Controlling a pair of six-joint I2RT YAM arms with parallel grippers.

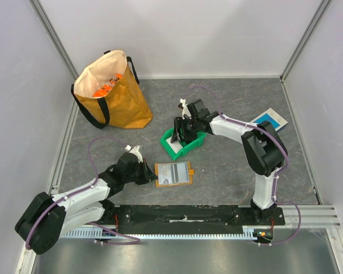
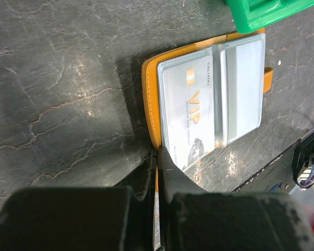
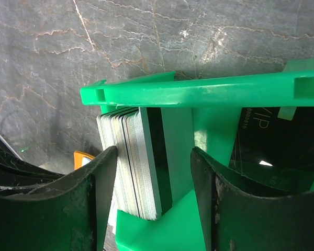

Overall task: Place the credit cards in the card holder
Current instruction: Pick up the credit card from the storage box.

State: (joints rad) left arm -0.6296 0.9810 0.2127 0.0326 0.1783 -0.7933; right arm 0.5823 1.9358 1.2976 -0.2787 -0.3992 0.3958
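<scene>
The orange card holder (image 1: 173, 173) lies open on the table near the front, with a white VIP card (image 2: 191, 104) tucked in its clear pocket. My left gripper (image 1: 150, 174) is shut on the holder's left orange edge (image 2: 159, 157). A stack of credit cards (image 3: 133, 162), white, grey and black, stands on edge in the green bin (image 3: 199, 91). My right gripper (image 1: 180, 132) is open with its fingers astride that stack (image 3: 154, 172); the left finger touches it. A black card (image 3: 267, 146) lies in the bin's other compartment.
The green bin (image 1: 186, 145) sits mid-table, just behind the holder. A big orange-yellow tote bag (image 1: 111, 94) stands at the back left. A blue-and-white flat box (image 1: 270, 120) lies at the right. White walls enclose the table.
</scene>
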